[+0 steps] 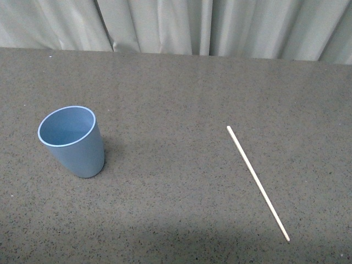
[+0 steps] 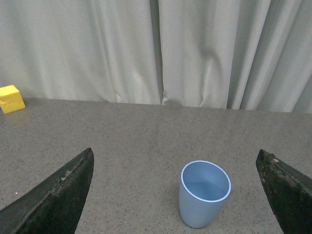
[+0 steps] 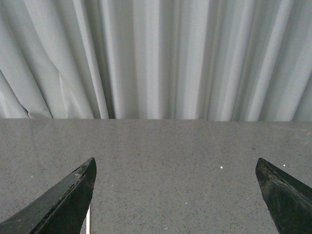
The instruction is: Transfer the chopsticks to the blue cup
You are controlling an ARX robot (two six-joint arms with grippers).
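The blue cup (image 1: 73, 141) stands upright and empty on the left of the grey table. The chopstick (image 1: 257, 182), a thin cream stick, lies flat on the right, slanting from far left to near right. Neither arm shows in the front view. In the left wrist view my left gripper (image 2: 175, 158) is open and empty, with the cup (image 2: 204, 194) ahead between its fingers (image 2: 58, 195). In the right wrist view my right gripper (image 3: 175, 163) is open and empty; a short piece of the chopstick (image 3: 87, 219) shows beside one finger (image 3: 63, 204).
A yellow block (image 2: 10, 98) sits at the table's far edge by the pale curtain (image 1: 176, 25). The grey speckled table (image 1: 176, 110) stretches between cup and chopstick.
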